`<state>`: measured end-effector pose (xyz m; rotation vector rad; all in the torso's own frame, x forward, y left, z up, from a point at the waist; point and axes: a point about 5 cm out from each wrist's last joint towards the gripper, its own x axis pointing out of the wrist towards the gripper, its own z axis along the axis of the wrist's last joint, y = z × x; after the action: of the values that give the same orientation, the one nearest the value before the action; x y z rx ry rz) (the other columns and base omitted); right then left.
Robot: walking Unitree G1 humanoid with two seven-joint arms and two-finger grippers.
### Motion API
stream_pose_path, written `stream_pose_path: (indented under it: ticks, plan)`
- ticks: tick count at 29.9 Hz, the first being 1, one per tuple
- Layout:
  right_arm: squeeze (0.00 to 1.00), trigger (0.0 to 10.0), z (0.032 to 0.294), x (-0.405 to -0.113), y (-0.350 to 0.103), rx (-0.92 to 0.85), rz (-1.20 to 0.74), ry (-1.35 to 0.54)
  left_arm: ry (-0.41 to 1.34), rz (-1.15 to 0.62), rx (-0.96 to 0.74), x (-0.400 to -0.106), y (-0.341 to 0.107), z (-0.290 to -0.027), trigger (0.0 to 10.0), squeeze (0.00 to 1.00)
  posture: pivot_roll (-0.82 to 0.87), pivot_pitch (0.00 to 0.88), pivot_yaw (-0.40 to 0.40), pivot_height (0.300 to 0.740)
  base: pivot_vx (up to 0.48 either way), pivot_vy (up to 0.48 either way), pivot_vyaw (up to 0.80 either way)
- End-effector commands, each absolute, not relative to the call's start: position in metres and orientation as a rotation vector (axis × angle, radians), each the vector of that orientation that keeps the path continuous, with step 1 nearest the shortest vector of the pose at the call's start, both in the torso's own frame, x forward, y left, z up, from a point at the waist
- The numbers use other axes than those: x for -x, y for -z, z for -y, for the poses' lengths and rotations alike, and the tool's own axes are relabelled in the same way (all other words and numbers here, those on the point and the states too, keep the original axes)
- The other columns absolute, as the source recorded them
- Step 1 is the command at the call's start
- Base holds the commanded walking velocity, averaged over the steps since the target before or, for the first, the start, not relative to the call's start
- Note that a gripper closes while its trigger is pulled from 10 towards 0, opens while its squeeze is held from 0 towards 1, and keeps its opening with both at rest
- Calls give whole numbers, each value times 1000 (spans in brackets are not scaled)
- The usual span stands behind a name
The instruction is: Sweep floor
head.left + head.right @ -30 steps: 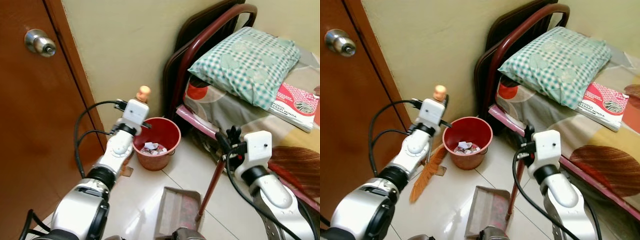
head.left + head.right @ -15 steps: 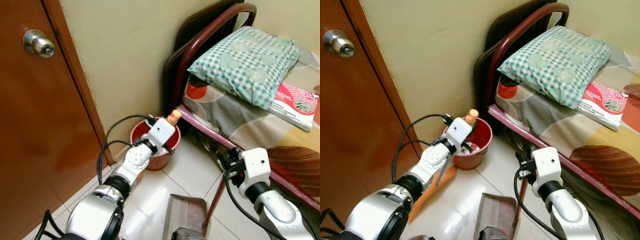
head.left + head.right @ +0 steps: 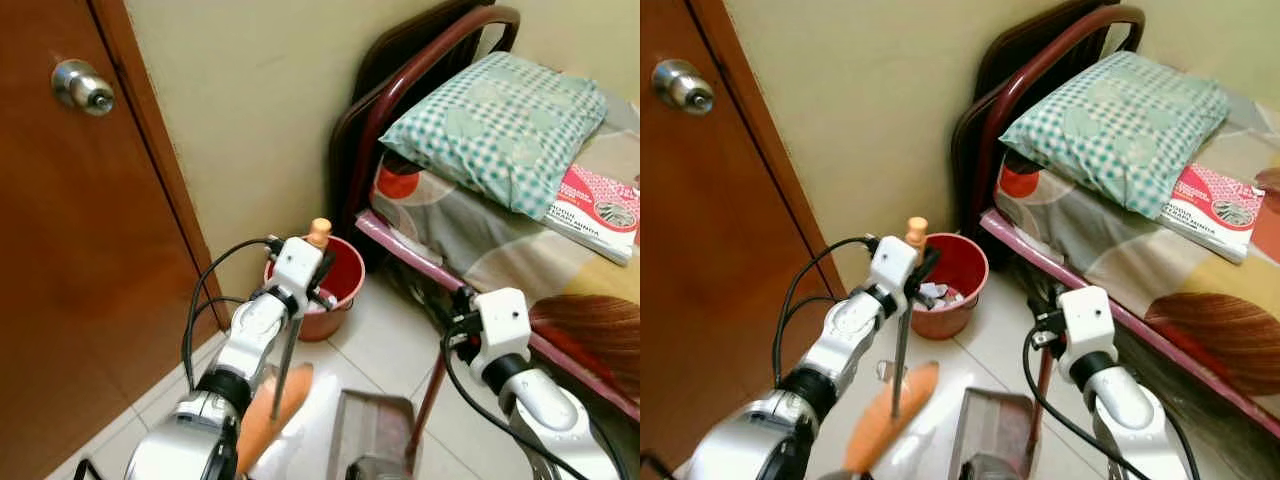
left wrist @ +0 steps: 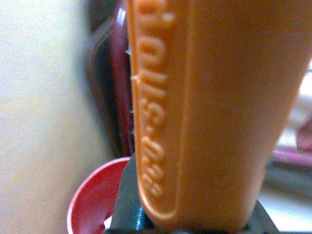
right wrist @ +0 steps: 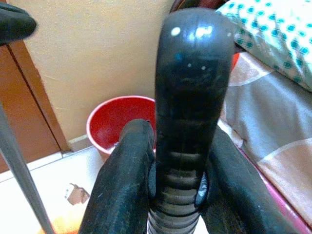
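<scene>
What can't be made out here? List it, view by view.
- Dustpan: its near end is cut off by the bottom edge in the eye views.
- Broom bristles: blurred orange.
- Bin contents: scraps too small to identify, partly behind the left end effector.
- Left wrist view: the orange broom handle blocks the floor.
- Book: cover text too small.

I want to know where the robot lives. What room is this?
Most likely a bedroom. There is a bed with a checked pillow on it, a wooden door beside the wall, and a small red bin in the corner.
</scene>
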<state>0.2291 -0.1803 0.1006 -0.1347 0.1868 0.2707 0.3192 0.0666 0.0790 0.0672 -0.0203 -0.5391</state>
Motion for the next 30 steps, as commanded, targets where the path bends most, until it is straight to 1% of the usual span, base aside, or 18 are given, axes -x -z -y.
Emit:
stream_pose_path:
  ticks: [1,2,5,6,7,14,18,22,24,27,30]
  plan:
    - [0,10000,179,-232,-102,136,-171,-284,493,74,54,-317,-94,-63,10000,0,-138,117,-37,740,0,0,0]
    - [0,10000,176,-236,-102,133,-164,-290,422,117,93,-312,-106,-74,10000,0,-129,115,-37,740,0,0,0]
    - [0,10000,175,-239,-102,131,-157,-295,384,132,97,-306,-113,-85,10000,0,-119,114,-39,740,0,0,0]
    - [0,10000,175,-241,-102,131,-154,-297,357,148,91,-303,-118,-92,10000,0,-104,111,-40,740,0,0,0]
    - [0,10000,174,-245,-102,131,-148,-300,296,171,63,-297,-128,-108,10000,0,-95,111,-40,740,0,0,0]
    - [0,10000,172,-252,-100,133,-140,-312,137,270,-51,-286,-173,-149,10000,0,-57,103,-40,740,0,0,0]
    - [0,10000,168,-256,-99,125,-133,-319,88,335,-109,-283,-188,-159,10000,0,-44,97,-36,740,0,0,0]
    - [0,10000,164,-258,-98,124,-128,-327,45,284,-132,-280,-177,-167,10000,0,-34,89,-32,740,0,0,0]
    - [0,10000,163,-259,-97,123,-125,-330,21,232,-146,-276,-168,-170,10000,0,-29,84,-31,740,0,0,0]
    - [0,10000,162,-262,-97,119,-118,-333,27,222,-165,-271,-163,-170,10000,0,-21,79,-31,740,0,0,0]
    - [0,10000,159,-265,-96,113,-107,-339,13,187,-146,-268,-152,-168,10000,0,-16,71,-31,740,0,0,0]
